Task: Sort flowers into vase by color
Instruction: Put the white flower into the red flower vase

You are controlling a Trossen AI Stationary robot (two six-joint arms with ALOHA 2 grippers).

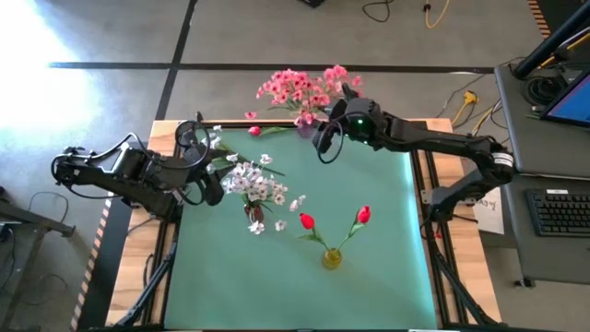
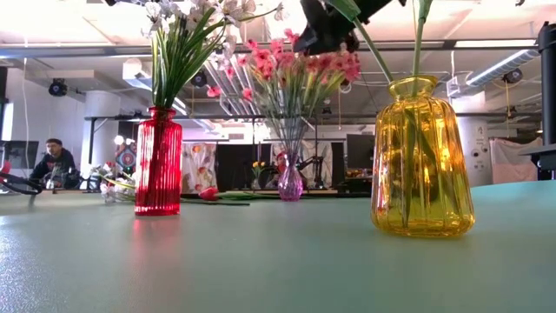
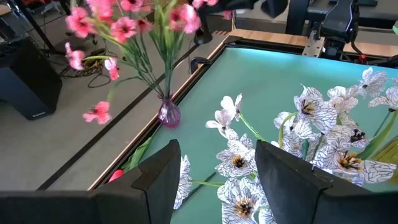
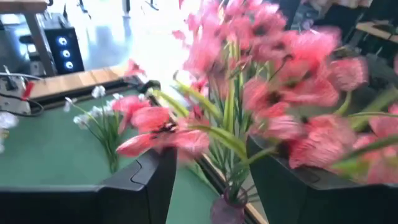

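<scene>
Pink flowers stand in a small purple vase at the table's far edge. White flowers stand in a red vase left of centre. Two red buds stand in a yellow vase nearer the front. My right gripper is open, up beside the pink blossoms, with sprays showing between its fingers. My left gripper is open, left of the white flowers and raised. A white spray and a red bud lie loose on the mat at the far left.
The green mat is bare at the front and right. A desk with a keyboard stands beyond the table's right edge. A person sits in the room behind. Cables lie on the floor past the far edge.
</scene>
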